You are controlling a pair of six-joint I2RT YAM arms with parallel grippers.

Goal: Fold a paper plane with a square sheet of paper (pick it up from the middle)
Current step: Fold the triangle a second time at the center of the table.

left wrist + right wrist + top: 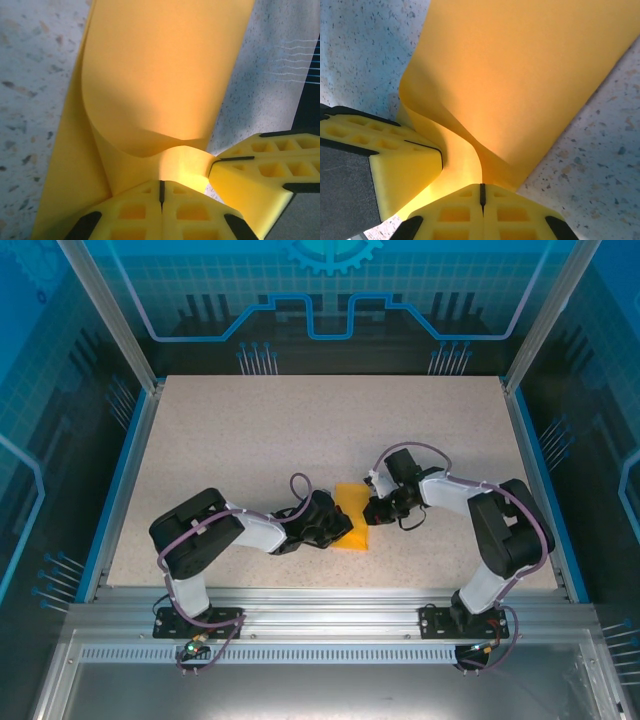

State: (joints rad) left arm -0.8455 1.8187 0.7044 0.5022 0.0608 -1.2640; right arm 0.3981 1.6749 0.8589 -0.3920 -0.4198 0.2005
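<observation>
The square sheet of paper [356, 537] is orange-yellow and lies on the speckled table between the two grippers, near the front middle. Its upper layer curls over the lower one in a loose, rounded fold [150, 100]. My left gripper [161, 187] is shut, and the paper's near edge runs into its closed tips. From the opposite side, my right gripper [481, 192] is shut on the paper where a crease rises [485, 165]. The two grippers [345, 530] [372, 510] almost touch. The right gripper's fingers [260, 170] show in the left wrist view, and the left gripper's fingers [400, 160] in the right wrist view.
The speckled table [250, 440] stretches bare behind and to both sides of the arms. Blue rails [120, 490] edge it left and right, and a metal frame [320, 610] with the arm bases runs along the front.
</observation>
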